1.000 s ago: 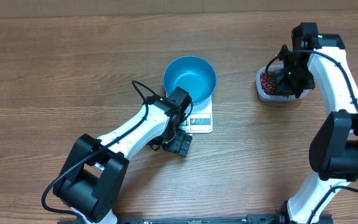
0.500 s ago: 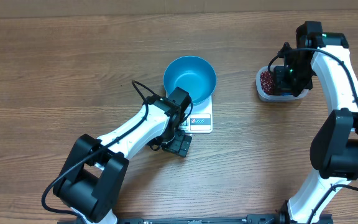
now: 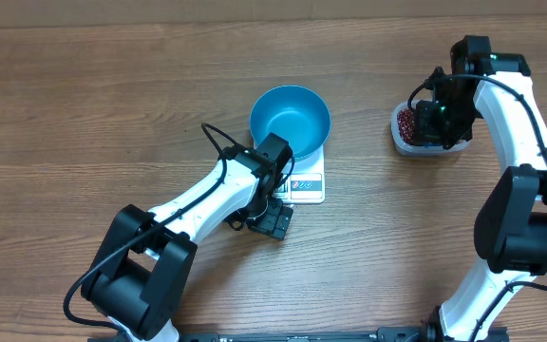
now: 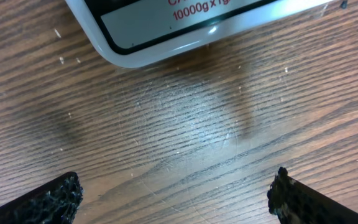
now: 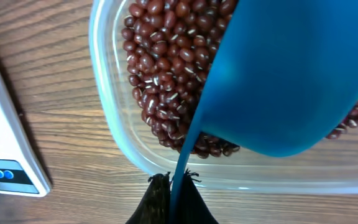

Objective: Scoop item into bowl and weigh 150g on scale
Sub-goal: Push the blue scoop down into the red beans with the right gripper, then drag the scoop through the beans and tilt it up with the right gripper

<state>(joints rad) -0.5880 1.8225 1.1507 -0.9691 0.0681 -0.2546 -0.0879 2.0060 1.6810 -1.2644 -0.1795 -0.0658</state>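
Red-brown beans (image 5: 166,68) sit in the clear tub (image 5: 114,143), right under the right gripper (image 5: 174,186), which is pinched on the blue scoop (image 5: 291,74) above them. The blue bowl (image 3: 290,119) sits on the scale (image 3: 309,180). The left gripper (image 4: 173,193) is spread wide, low over the table (image 4: 185,124) just beside the scale's display edge. Compared with a second ago, the right wrist has nudged slightly left over the tub; the rest is unchanged.

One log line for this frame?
right gripper: shut on scoop over beans in tub | left gripper: open, by scale | bowl: empty, on scale
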